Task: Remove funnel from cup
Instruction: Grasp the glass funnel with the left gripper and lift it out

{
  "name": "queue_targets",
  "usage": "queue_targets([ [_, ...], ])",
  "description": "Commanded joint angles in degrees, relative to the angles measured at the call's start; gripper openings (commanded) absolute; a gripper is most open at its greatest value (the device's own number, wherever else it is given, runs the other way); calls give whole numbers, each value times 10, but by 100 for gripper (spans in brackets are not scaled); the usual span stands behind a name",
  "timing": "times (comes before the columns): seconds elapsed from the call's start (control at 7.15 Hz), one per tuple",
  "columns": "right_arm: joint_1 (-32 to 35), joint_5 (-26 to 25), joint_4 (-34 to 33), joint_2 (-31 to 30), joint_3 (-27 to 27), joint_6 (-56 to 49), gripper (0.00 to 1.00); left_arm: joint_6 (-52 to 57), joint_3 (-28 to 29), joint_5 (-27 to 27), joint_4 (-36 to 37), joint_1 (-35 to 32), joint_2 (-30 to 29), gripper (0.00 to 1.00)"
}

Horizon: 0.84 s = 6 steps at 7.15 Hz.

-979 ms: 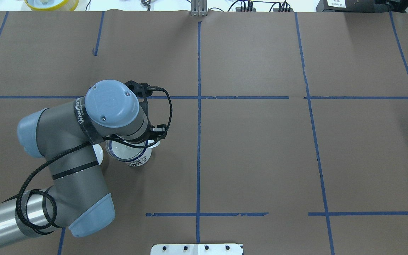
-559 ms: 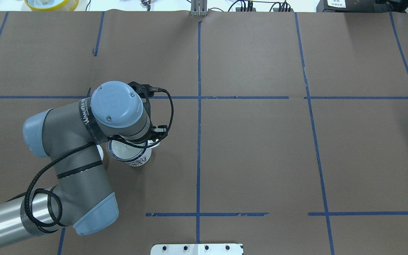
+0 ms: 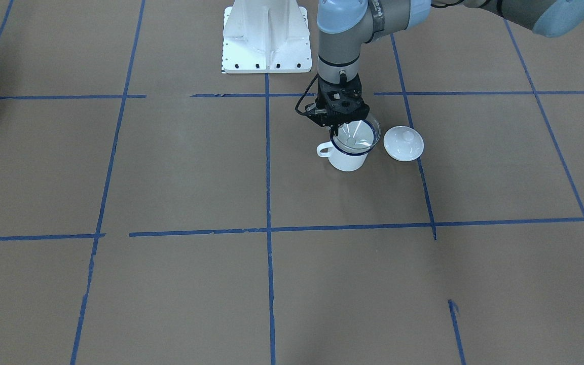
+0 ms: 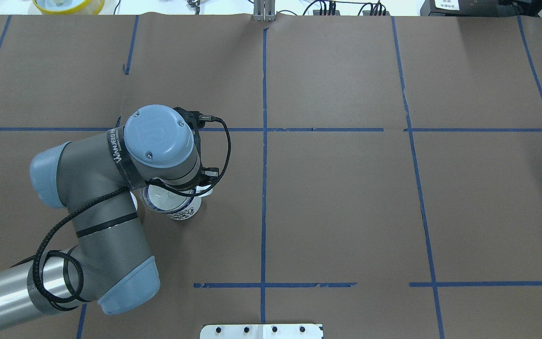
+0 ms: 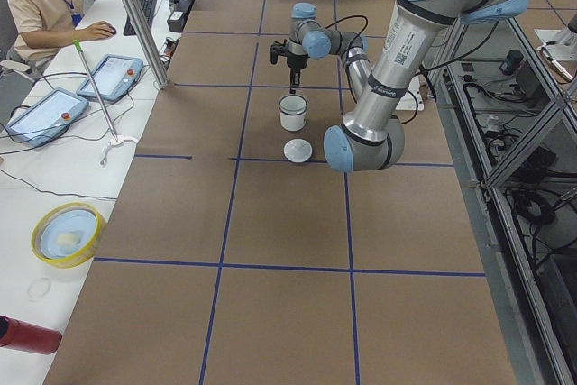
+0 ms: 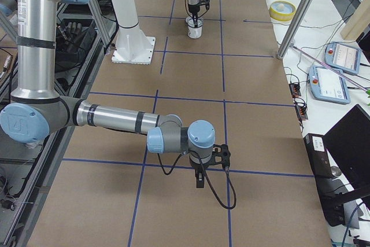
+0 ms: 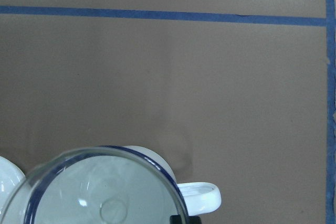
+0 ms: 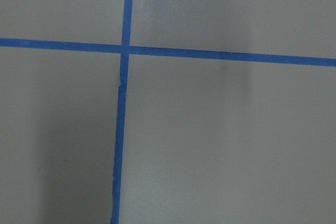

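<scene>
Brown papered table [image 3: 170, 177], left pincer [image 3: 337, 131] clenched on rim of funnel [image 3: 357, 136] in cup [image 3: 347, 161], right pincer [image 6: 199, 182] empty, whether open or closed unreadable.

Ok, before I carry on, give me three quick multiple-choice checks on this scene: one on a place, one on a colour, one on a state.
1. Where is the white knobbed lid?
A) on the table beside the cup
B) on top of the cup
C) far across the table

2. What colour is the cup's rim?
A) red
B) dark blue
C) green

3. How is the clear funnel placed?
A) lying on the table
B) in the cup, spout down
C) upside down on the lid

Answers:
1 A: the front-facing view shows it flat on the table next to the cup.
2 B: the left wrist view shows a dark blue band around the mouth.
3 B: its wide rim sits over the cup's mouth in both views.
</scene>
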Motion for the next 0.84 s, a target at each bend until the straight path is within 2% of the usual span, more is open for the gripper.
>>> queue_targets([
  [0.0, 0, 0, 0, 0, 1, 0, 100, 22, -85, -1, 80, -12, -7, 0],
  [0.14, 0, 0, 0, 0, 0, 0, 100, 15, -119, -8, 82, -49, -24, 0],
  [0.28, 0, 0, 0, 0, 0, 0, 100, -76, -130, -3, 61, -59, -26, 0],
  [0.42, 0, 0, 0, 0, 0, 0, 100, -204, -110, 30, -13, -62, -16, 0],
  [0.56, 0, 0, 0, 0, 0, 0, 100, -298, -69, 109, -69, -63, -14, 0],
  [0.7, 0, 0, 0, 0, 0, 0, 100, -380, -34, 163, -174, -66, 3, 0],
])
